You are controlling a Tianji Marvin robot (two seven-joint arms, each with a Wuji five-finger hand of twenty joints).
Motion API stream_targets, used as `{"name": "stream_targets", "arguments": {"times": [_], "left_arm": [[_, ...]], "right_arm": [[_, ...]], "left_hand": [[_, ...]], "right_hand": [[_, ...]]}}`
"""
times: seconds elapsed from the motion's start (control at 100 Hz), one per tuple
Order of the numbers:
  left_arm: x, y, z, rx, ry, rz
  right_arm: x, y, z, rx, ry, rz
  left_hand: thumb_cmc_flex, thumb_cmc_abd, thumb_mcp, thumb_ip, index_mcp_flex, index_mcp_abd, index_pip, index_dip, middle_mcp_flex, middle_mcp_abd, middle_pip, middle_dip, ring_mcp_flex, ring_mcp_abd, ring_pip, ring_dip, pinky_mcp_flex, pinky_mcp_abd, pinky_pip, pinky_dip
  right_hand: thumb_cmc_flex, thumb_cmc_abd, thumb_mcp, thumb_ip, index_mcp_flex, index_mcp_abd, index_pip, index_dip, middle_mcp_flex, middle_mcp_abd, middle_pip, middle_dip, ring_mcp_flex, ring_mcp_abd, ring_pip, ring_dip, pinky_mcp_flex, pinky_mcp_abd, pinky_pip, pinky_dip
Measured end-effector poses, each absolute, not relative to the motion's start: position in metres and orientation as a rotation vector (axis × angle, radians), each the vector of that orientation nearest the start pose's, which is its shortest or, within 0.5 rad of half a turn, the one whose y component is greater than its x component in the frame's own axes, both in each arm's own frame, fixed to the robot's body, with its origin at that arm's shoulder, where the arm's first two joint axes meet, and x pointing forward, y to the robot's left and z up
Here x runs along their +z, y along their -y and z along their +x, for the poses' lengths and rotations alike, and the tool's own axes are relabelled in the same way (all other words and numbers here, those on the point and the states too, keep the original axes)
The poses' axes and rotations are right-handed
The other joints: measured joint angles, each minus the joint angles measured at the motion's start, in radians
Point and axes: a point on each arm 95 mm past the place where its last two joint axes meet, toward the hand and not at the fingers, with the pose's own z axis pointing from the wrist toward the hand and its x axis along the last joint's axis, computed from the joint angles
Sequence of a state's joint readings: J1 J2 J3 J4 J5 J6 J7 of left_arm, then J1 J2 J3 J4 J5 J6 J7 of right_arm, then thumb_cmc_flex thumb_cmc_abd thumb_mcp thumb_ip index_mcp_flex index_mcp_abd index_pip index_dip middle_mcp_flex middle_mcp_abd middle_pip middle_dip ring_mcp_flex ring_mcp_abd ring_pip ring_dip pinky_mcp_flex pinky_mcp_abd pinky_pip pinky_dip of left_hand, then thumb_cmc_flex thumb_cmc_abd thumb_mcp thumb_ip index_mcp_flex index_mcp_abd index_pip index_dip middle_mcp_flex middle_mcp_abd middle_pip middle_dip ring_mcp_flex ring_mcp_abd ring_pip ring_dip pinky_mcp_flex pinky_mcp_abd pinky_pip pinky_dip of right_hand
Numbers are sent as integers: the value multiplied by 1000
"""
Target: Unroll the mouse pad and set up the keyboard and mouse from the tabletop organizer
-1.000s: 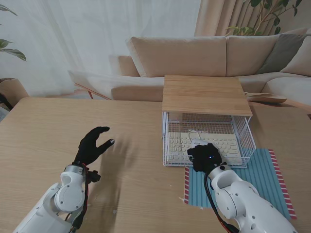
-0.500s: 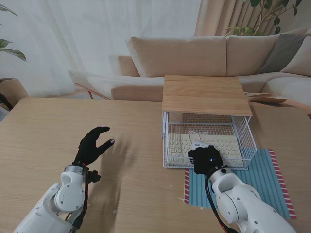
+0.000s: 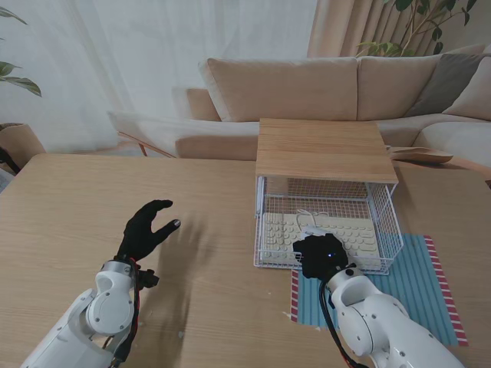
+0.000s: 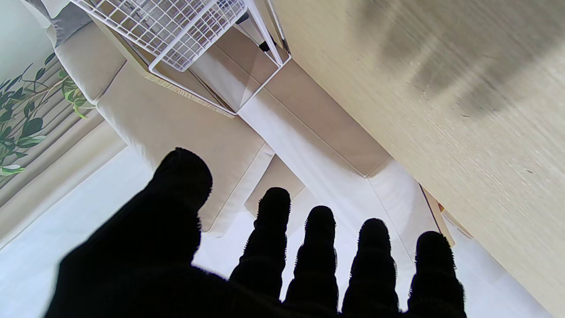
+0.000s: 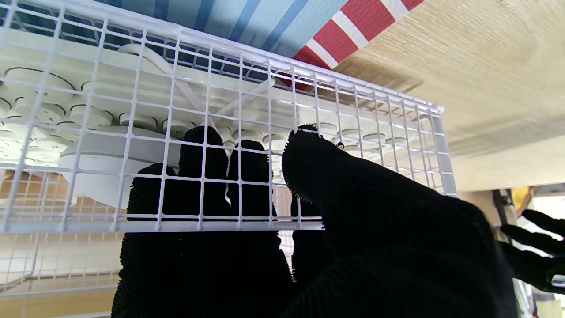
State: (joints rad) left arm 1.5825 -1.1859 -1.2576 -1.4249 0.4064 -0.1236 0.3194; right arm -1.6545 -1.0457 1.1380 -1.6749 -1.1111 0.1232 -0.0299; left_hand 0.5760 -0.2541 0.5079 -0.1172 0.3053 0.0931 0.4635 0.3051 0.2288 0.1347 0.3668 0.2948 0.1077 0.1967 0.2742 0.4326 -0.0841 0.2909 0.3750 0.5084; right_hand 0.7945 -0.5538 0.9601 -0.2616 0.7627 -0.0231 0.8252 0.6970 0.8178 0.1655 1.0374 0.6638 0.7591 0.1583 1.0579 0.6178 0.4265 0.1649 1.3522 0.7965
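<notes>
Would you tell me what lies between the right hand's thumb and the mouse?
The wire basket's front wall: in the right wrist view, the fingers reach inside toward the mouse, the thumb outside.

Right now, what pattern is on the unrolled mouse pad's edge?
Red and white stripes border the blue-striped flat mouse pad, clearest in the right wrist view.

A home living room: beige sofa [image 3: 322, 88], curtains [image 3: 349, 27] and houseplant [image 3: 430, 19] behind the wooden table [image 3: 115, 199].

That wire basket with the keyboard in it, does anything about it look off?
Yes. The wire basket rests partly on the striped mouse pad, covering its far edge. The right hand grips the basket's front wall, fingers hooked over its top rim.
</notes>
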Motion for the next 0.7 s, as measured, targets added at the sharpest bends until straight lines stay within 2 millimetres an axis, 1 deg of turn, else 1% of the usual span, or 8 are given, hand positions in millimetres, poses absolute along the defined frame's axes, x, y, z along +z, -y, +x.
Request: {"name": "stream_targets", "arguments": {"times": [0.05, 0.14, 0.26, 0.29, 0.3, 0.41, 0.55, 0.7], "left_arm": [[-362, -29, 400, -1867, -798, -1709], [-362, -30, 400, -1867, -797, -1709], [-362, -30, 400, -1867, -797, -1709], [-362, -30, 400, -1867, -797, -1709], [-362, -30, 400, -1867, -797, -1709], [-362, -30, 400, -1867, -797, -1709], [-362, -30, 400, -1867, -798, -1709], [-362, -29, 400, -1867, -798, -1710]], "right_arm": [[-345, -14, 363, 1330, -1578, 1145], [-345, -14, 361, 1333, -1579, 1146], [-342, -12, 359, 1351, -1564, 1140], [-340, -10, 358, 1355, -1561, 1135], [-339, -10, 358, 1357, -1561, 1132], [-329, -6, 357, 1353, -1562, 1077], [-322, -1, 358, 1369, -1533, 1050], [-310, 8, 359, 1409, -1503, 1000]], "left_hand": [[0, 0, 0, 0, 0, 0, 0, 0, 0, 0, 0, 0, 0, 0, 0, 0, 0, 0, -1, 1], [0, 0, 0, 0, 0, 0, 0, 0, 0, 0, 0, 0, 0, 0, 0, 0, 0, 0, -9, 9], [0, 0, 0, 0, 0, 0, 0, 0, 0, 0, 0, 0, 0, 0, 0, 0, 0, 0, -10, 10], [0, 0, 0, 0, 0, 0, 0, 0, 0, 0, 0, 0, 0, 0, 0, 0, 0, 0, -10, 10], [0, 0, 0, 0, 0, 0, 0, 0, 0, 0, 0, 0, 0, 0, 0, 0, 0, 0, -10, 10], [0, 0, 0, 0, 0, 0, 0, 0, 0, 0, 0, 0, 0, 0, 0, 0, 0, 0, -10, 10], [0, 0, 0, 0, 0, 0, 0, 0, 0, 0, 0, 0, 0, 0, 0, 0, 0, 0, -10, 10], [0, 0, 0, 0, 0, 0, 0, 0, 0, 0, 0, 0, 0, 0, 0, 0, 0, 0, -10, 10]], "right_hand": [[0, 0, -8, 0, 0, 0, 0, -5, 0, 0, 0, 0, 2, -1, 6, 0, 1, 0, 0, 0], [0, 0, -27, 2, -24, -5, 31, -62, -12, 0, 0, -12, 4, -3, 6, 1, 1, 0, 0, 0], [-26, 3, -41, 4, -163, -17, 48, -119, -154, 0, -34, -68, -44, -3, 16, 0, -78, -2, -31, -2], [-44, 5, -41, 8, -188, -17, 8, -120, -201, 0, -38, -90, -77, -3, 8, -4, -114, -10, -47, -5], [-53, 10, -41, 27, -197, -17, -1, -121, -217, -2, -39, -98, -93, -4, 5, -11, -125, -12, -56, -6], [-142, 41, -50, 115, -266, -16, -150, -85, -351, -27, -73, -132, -219, -4, -54, -41, -221, -26, -104, -17], [-206, 53, -87, 115, -362, -11, -217, -78, -451, -38, -115, -171, -316, -4, -125, -69, -296, -39, -136, -20], [-254, 54, -129, 115, -386, -10, -251, -73, -469, -38, -123, -191, -348, -4, -151, -84, -316, -39, -160, -24]]}}
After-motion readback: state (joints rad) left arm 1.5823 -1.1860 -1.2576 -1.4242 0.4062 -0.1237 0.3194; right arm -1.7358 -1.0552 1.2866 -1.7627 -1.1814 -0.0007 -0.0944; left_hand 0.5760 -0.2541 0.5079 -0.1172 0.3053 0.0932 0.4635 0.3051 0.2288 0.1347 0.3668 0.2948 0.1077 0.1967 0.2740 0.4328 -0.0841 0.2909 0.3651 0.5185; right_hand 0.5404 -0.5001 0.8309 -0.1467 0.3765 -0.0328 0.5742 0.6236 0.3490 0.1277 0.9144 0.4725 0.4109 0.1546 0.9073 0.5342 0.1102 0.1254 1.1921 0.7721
